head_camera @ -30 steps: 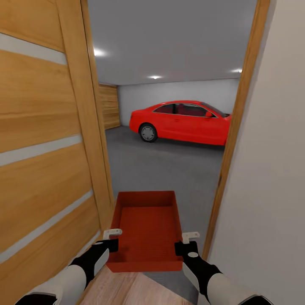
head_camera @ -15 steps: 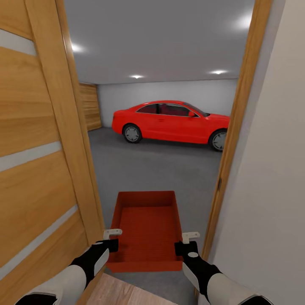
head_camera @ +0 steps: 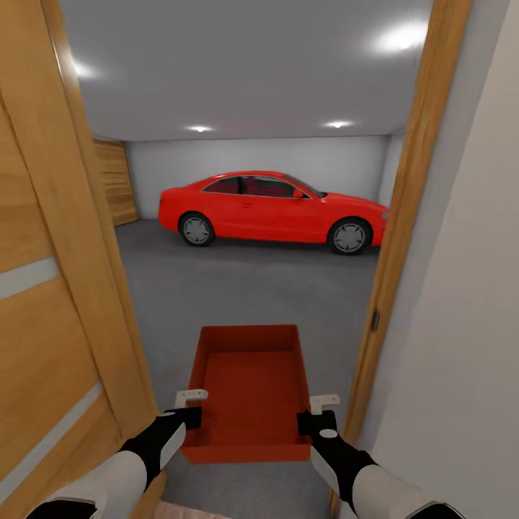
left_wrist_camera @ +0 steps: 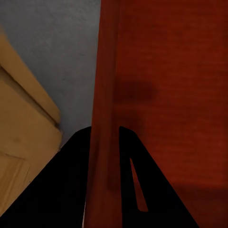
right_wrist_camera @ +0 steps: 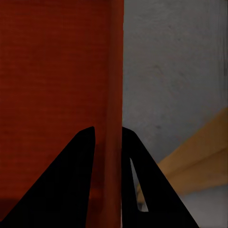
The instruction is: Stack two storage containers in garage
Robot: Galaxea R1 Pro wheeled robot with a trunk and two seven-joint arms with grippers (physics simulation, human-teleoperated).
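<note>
Open door [head_camera: 50, 303] at left, orange wood with pale strips. Left gripper [head_camera: 191, 405] clamps bin's left wall, fingers [left_wrist_camera: 71, 190] either side of thin red wall. Bin [head_camera: 249, 389] red-orange, open-top, apparently empty, held level between both arms in doorway, above grey floor [head_camera: 252, 288]. Right gripper [head_camera: 319, 409] clamps right wall same way. Red car [head_camera: 270, 209] parked side-on across garage, well beyond bin. Door frame [head_camera: 404, 216], then white wall [head_camera: 461, 346] at right.

Container [head_camera: 249, 389] sits between both arms in the doorway, door [head_camera: 50, 303] left, car [head_camera: 270, 209] ahead
</note>
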